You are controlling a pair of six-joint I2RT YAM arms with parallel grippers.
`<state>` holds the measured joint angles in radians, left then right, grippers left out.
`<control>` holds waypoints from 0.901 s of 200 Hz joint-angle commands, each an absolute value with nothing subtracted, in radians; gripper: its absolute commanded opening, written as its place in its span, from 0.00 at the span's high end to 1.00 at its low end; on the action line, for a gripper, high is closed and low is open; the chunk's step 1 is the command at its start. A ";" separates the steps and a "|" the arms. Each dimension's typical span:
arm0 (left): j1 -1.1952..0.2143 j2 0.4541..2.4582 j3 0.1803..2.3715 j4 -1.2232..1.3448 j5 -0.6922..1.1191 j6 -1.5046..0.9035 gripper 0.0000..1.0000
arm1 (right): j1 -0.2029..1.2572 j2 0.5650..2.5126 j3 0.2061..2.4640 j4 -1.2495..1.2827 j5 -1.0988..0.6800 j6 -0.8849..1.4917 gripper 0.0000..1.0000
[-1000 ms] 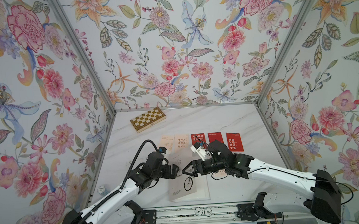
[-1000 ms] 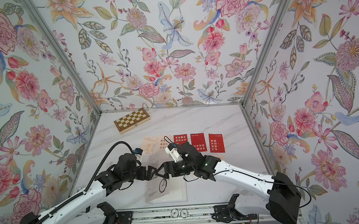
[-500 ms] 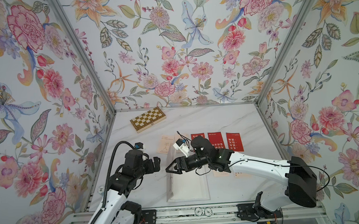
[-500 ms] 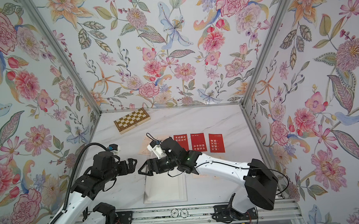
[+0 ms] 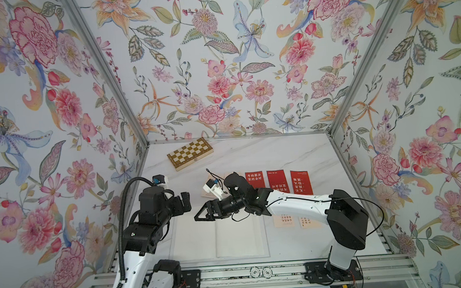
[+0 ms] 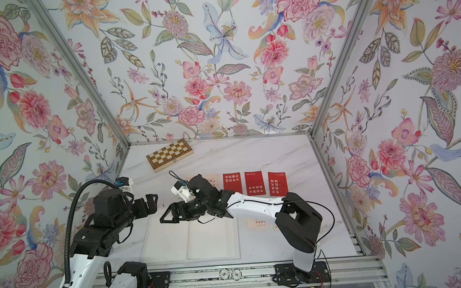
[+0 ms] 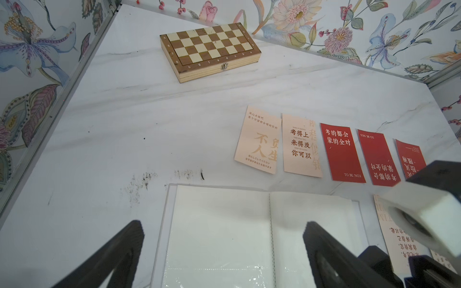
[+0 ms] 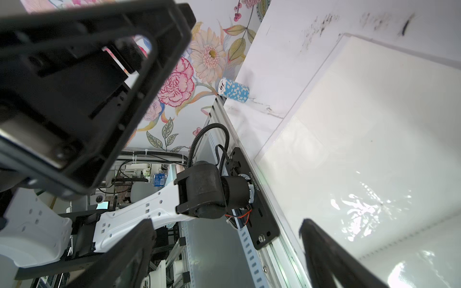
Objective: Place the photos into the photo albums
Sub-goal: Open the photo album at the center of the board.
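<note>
White pages: photo album (image 5: 240, 240) lies open under the right gripper (image 5: 200, 215), just beside the left gripper (image 5: 185, 201). Both stand wide open and empty. Photos (image 5: 278, 181) lie flat behind the right gripper. Probably best for it to pinch one card's short edge at a shallow angle while the left steadies the page.

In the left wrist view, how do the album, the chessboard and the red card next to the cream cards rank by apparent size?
1. album, nearest the camera and partly cut off
2. chessboard
3. red card
</note>
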<state>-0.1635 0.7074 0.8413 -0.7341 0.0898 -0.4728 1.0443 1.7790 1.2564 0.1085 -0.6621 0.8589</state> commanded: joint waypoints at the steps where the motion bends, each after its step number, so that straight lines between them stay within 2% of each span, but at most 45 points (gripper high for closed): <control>1: -0.160 0.740 0.833 -0.748 0.151 -0.422 0.04 | 0.996 1.726 1.233 0.051 -0.617 0.822 0.06; 47: -0.237 0.810 0.742 -0.654 0.167 -0.451 0.12 | 0.904 1.630 1.082 -0.065 -0.456 0.830 0.05; 68: -0.318 0.876 0.722 -0.597 0.140 -0.472 0.13 | 0.884 1.587 1.052 -0.152 -0.359 0.804 0.00; 130: -0.489 1.092 0.725 -0.443 0.114 -0.513 0.19 | 0.855 1.505 0.971 -0.302 -0.152 0.773 0.01; 168: -0.515 1.201 0.734 -0.365 0.133 -0.525 0.29 | 0.811 1.458 0.912 -0.297 -0.143 0.775 0.00; 180: -0.517 1.240 0.748 -0.348 0.143 -0.520 0.32 | 0.795 1.450 0.904 -0.292 -0.145 0.774 0.03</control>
<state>-0.5083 1.1862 0.7250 -0.4126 0.1432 -0.5159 0.8200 1.4834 0.9264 -0.2672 -0.1829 0.7895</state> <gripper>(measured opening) 0.702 0.988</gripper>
